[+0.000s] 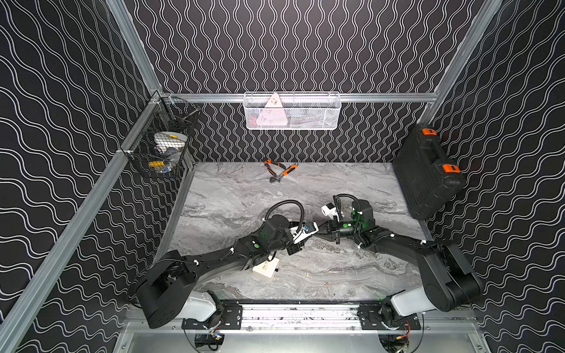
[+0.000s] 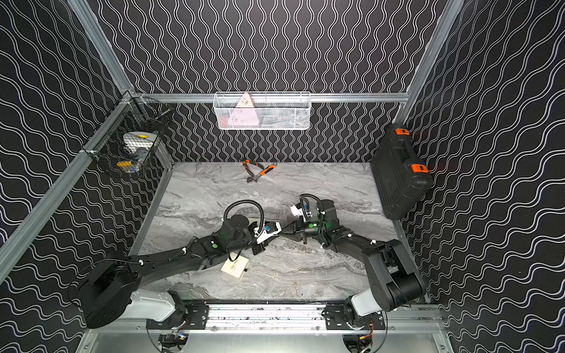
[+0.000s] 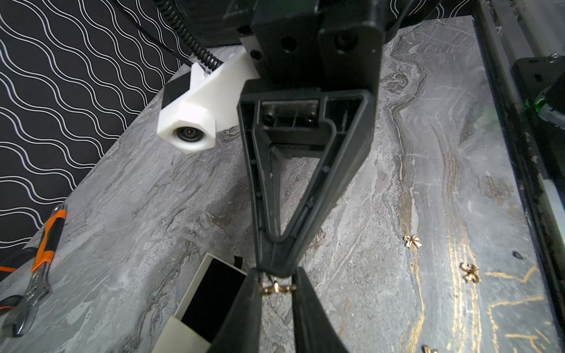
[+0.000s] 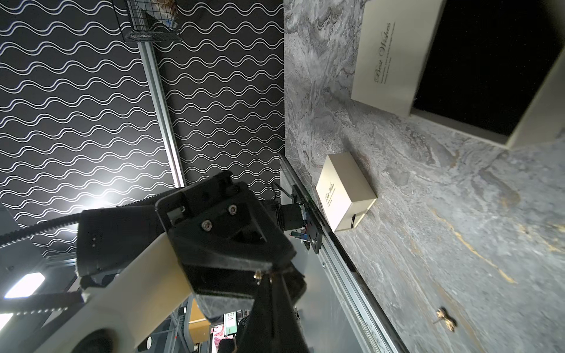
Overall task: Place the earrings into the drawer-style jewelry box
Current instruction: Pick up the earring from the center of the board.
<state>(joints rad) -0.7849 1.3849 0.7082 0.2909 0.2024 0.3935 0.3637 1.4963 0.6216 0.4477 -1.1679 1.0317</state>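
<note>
Both top views show the two arms meeting tip to tip over the middle of the table (image 1: 244, 195). A closed box (image 1: 266, 268) lies beside the left arm, and the earrings are too small to make out there.

Left wrist view: the left hand (image 3: 277, 284) has its fingers nearly together, one touching each end of the held earring (image 3: 276, 288). The right hand (image 3: 276, 264), tips pressed together, pinches what looks like its post from the opposite side. The open jewelry box (image 3: 211, 293) lies just beside them, and a few loose earrings (image 3: 412, 241) lie apart on the table.

Right wrist view: a gold glint sits at the meeting tips, with the open drawer beyond.

I judge that the left hand should grip firmly before the right lets go. It should then lower the piece close over the dark drawer, since so small a thing slips easily.
</note>
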